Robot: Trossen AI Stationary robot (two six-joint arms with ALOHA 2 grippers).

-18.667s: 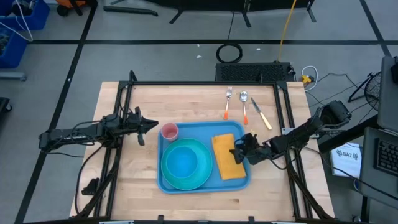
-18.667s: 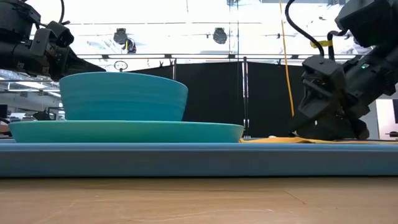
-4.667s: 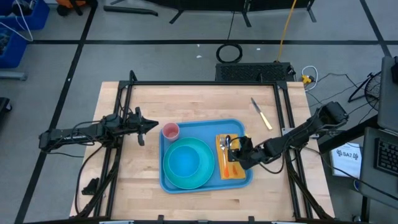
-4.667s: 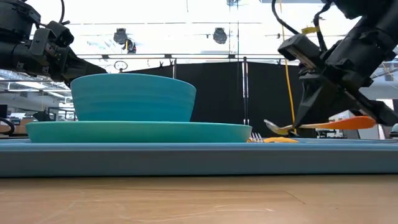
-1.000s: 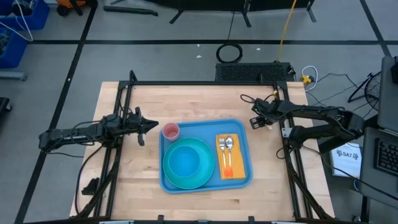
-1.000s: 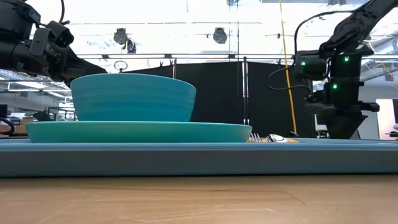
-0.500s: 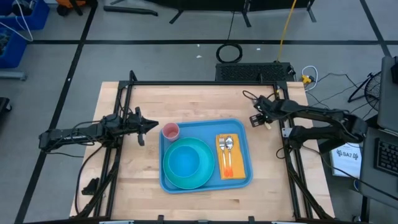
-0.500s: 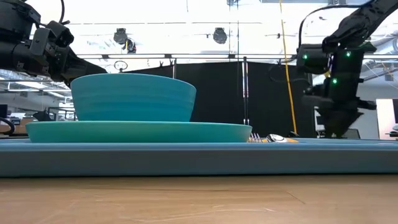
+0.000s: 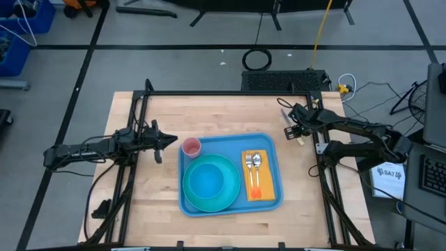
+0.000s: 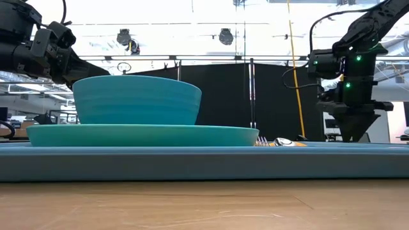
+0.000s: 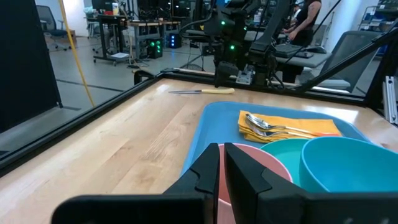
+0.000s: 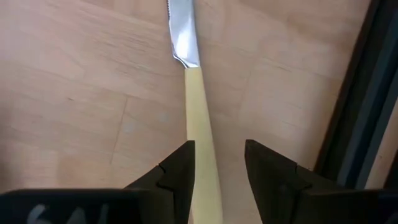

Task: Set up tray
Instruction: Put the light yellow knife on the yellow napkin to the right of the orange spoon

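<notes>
The blue tray (image 9: 226,143) lies mid-table and carries a turquoise plate with a bowl (image 9: 207,183), a pink cup (image 9: 190,147) and a yellow napkin (image 9: 258,176) with a fork and an orange-handled spoon on it. A knife (image 12: 198,118) with a cream handle lies flat on the wood to the right of the tray's far corner. My right gripper (image 12: 217,168) hangs open over it, pointing down, one finger on either side of the handle; I see no touch. My left gripper (image 9: 164,141) waits shut to the left of the cup.
The dark frame rail (image 12: 364,112) runs close along the knife on the table's right side. Bare wood lies beyond the tray (image 11: 211,118) toward the far edge and on the table's left. People and benches show in the room behind.
My right gripper has moved from over the napkin on the tray to over the knife on the wood with its fingers pointing down. The tray and everything on it have kept still.
</notes>
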